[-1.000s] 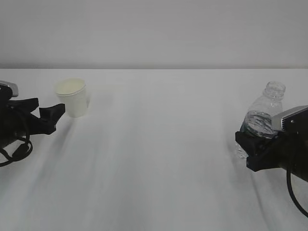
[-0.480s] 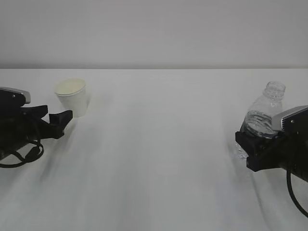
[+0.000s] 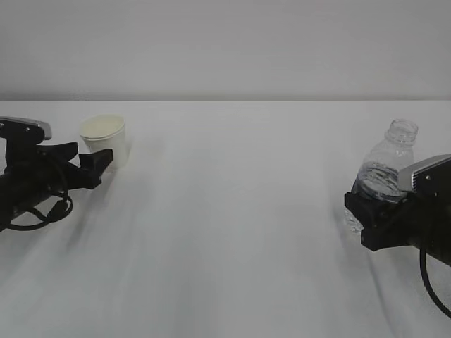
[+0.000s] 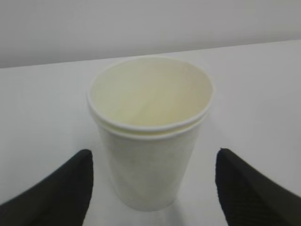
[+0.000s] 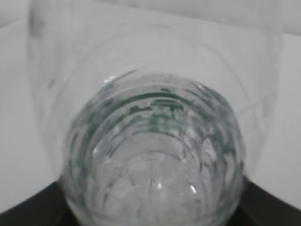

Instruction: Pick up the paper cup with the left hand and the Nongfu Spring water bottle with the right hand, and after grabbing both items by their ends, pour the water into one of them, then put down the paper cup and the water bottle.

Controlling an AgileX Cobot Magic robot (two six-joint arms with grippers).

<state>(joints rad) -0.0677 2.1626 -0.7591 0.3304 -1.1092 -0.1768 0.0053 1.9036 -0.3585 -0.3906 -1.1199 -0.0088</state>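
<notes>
Paper cup: upright at left of frame, mouth up.
Nongfu Spring water bottle: upright at right of frame, neck up.
Left hand: wide open, fingers just short of the cup, holding nothing.
Right hand: clamped on the bottle's lower body.
Table: plain white, pale wall behind.

Matt cream paper cup, glossy clear ribbed plastic bottle, matt black claw, smooth white table

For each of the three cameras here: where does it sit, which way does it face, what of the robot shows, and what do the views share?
Exterior: high, facing the far wall across the white table; both arms at the edges.
Left wrist: behind the open left gripper, facing the paper cup; both fingertips show.
Right wrist: right against the water bottle; right gripper barely visible at the bottom corners.
Shared: cup and bottle both appear in the exterior view.
</notes>
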